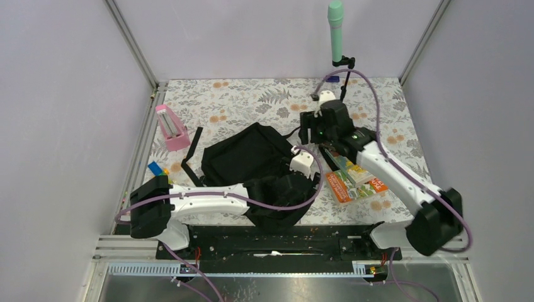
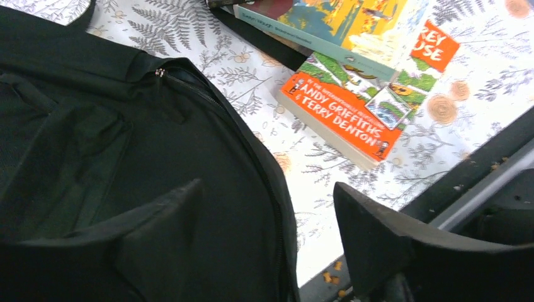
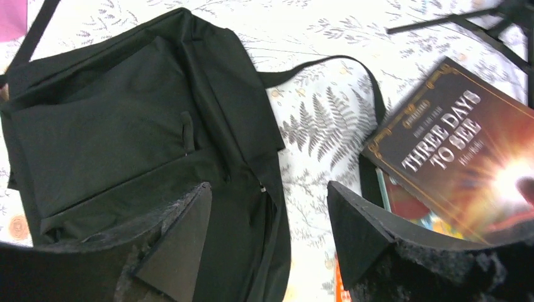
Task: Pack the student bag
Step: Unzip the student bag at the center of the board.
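Observation:
The student bag [image 1: 249, 160], a black fabric backpack, lies flat mid-table with straps trailing left and back. My left gripper [image 1: 302, 184] is open and well above the bag's right edge. In the left wrist view its jaws [image 2: 267, 207] straddle the zippered rim [image 2: 277, 189], gripping nothing. My right gripper [image 1: 310, 133] is open above the table just behind the bag's right corner. In the right wrist view its jaws [image 3: 267, 195] hang over the bag's edge [image 3: 126, 126], holding nothing.
A stack of books [image 1: 352, 179] lies right of the bag: an orange one [image 2: 352, 116], a teal one [image 2: 327, 25] and a dark "Three Days to See" [image 3: 460, 151]. A pink holder [image 1: 171, 128] and small blue and yellow items [image 1: 155, 168] sit left. A green-topped stand [image 1: 335, 31] is at the back.

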You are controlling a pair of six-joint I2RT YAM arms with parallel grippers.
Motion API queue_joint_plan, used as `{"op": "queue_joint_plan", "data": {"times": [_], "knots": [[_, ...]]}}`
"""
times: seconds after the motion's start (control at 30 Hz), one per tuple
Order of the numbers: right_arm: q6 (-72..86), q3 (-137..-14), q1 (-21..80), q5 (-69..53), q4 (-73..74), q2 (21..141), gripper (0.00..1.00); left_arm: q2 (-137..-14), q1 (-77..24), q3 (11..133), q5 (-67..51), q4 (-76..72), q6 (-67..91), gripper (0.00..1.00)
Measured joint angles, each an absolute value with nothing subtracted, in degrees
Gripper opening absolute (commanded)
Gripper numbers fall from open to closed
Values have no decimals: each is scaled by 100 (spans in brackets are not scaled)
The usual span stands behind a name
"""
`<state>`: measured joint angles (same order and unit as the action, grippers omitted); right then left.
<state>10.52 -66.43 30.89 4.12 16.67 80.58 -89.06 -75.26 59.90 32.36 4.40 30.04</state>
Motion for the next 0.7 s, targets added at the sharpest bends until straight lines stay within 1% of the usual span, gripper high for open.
{"op": "queue_joint_plan", "data": {"times": [0.13, 0.3, 0.37, 0.57, 0.7], "knots": [[1393, -6110, 3074, 613, 1879, 7065, 74, -8538, -7516, 5841, 3092, 395, 2928, 92], [2115, -5035, 3070, 550, 2117, 5970, 70, -7682, -7485, 5310, 2947, 521, 3061, 94], [2456, -4519, 3068, 338, 2191, 5581, 69, -7419, -7448, 5140, 2908, 650, 3170, 94], [3487, -3553, 3070, -716, 2250, 4989, 73, -7122, -7365, 4777, 2805, 1028, 3446, 96], [4077, -3227, 3081, -1225, 2137, 4762, 69, -7122, -7360, 4687, 2700, 1157, 3546, 96]]}}
